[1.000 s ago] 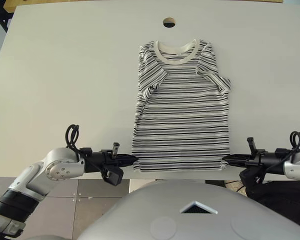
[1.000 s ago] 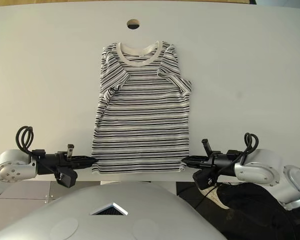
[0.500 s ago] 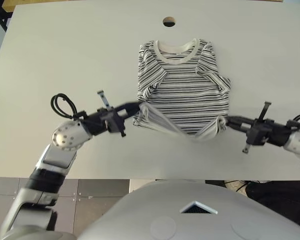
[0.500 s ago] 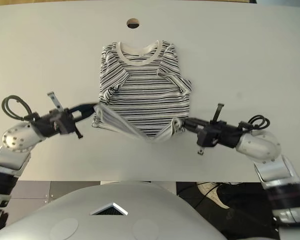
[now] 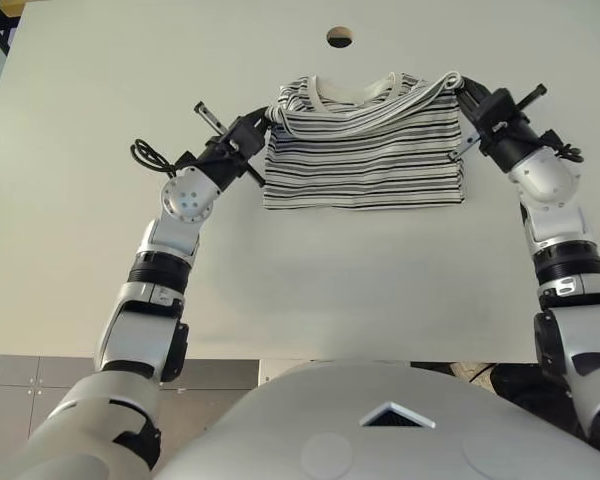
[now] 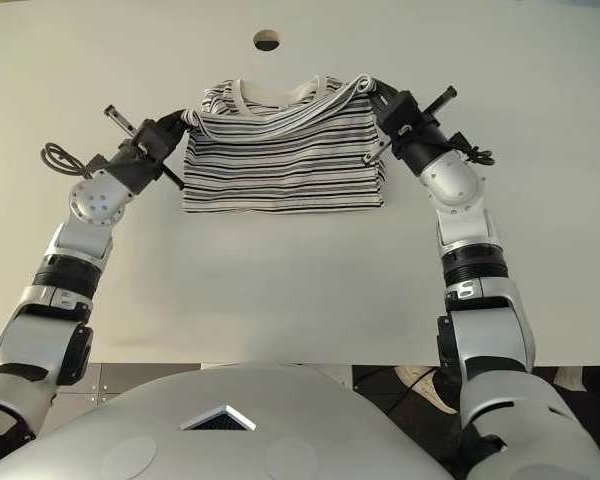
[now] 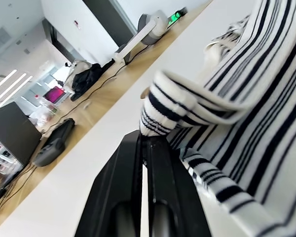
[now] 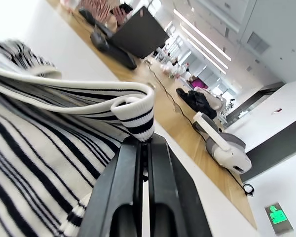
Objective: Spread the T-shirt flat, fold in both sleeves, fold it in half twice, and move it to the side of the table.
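The black-and-white striped T-shirt (image 5: 365, 150) lies on the white table (image 5: 100, 90), folded in half with its hem edge brought up over the cream collar (image 5: 352, 92). My left gripper (image 5: 266, 118) is shut on the hem corner at the shirt's upper left; the pinched striped cloth (image 7: 158, 111) sits between its black fingers. My right gripper (image 5: 460, 86) is shut on the other hem corner at the upper right, the cloth (image 8: 135, 111) clamped at its fingertips. The hem between them hangs slightly slack above the collar.
A round cable hole (image 5: 340, 37) sits in the table just beyond the collar. Bare tabletop spreads to the left, right and front of the shirt. The table's near edge (image 5: 300, 358) runs across the bottom.
Both grippers carried the hem from the table's near edge up and away, over the shirt to the collar. The shirt went from full length to folded in half.
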Available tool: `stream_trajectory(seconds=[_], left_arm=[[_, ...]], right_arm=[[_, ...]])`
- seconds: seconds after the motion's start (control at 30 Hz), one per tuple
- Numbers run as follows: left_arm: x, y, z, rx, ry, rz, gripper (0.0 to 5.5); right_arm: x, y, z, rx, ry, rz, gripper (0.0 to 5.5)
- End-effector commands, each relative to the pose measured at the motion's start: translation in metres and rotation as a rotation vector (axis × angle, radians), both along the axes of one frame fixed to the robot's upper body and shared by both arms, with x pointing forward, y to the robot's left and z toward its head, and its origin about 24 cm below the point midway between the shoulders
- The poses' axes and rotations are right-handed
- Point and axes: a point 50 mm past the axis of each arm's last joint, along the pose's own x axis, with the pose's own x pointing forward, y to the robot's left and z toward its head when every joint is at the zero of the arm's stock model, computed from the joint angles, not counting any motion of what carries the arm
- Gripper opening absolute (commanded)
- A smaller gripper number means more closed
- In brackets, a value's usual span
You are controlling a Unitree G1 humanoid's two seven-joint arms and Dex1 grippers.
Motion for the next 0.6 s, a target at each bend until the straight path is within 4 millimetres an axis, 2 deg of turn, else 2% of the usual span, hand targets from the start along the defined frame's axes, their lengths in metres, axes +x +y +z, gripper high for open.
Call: stream_trajectory(seconds=[0.03,0.13,0.3,0.5,0.6], left_arm=[[0.019,-0.003,0.0,0.022,0.012,0.049,0.14],[0.022,-0.011,-0.008,0.046,0.05,0.04,0.1],[0.024,-0.022,-0.018,0.035,0.098,0.058,0.86],[0.036,-0.02,-0.011,-0.076,0.128,0.18,1.86],[0.045,-0.012,-0.004,-0.183,0.151,0.286,2.31]], right_arm=[[0.011,0.012,-0.009,-0.045,0.026,-0.016,0.11],[0.017,0.013,-0.014,-0.068,0.041,-0.057,0.43],[0.025,0.013,-0.016,-0.064,0.056,-0.125,1.29],[0.035,0.01,-0.016,-0.089,0.114,-0.192,2.42],[0.042,0.013,-0.011,-0.074,0.132,-0.221,2.92]])
